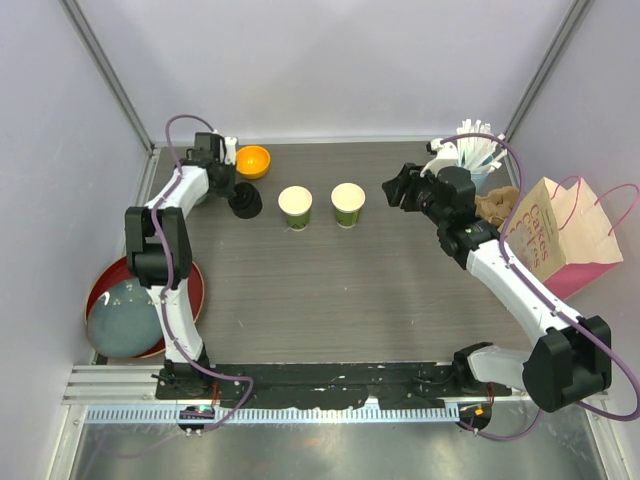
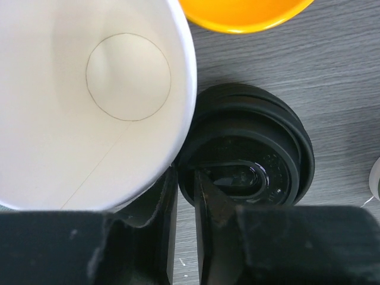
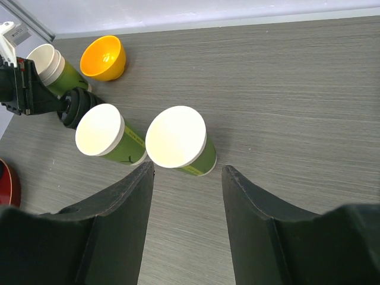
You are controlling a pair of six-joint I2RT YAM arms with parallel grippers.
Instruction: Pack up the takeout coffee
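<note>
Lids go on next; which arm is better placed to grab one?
Likely left: the left gripper flanks the rim of the black lids. The right gripper hangs open facing the green paper cups, farther away.

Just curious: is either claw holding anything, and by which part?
The left gripper seems to pinch the black lid by its near rim; the right gripper is open, holding nothing.

2 green cups (image 1: 295,207) upright, open-topped, mid-table, black lids (image 1: 245,203) stacked just left

A dark grey wood-grain bench (image 1: 400,290) lies beneath the left pincer (image 1: 243,200) and right pincer (image 1: 392,188). Beyond and beside them rise 3 pale lilac walls (image 1: 330,60), with 2 metal posts (image 1: 105,60) at the corners.
</note>
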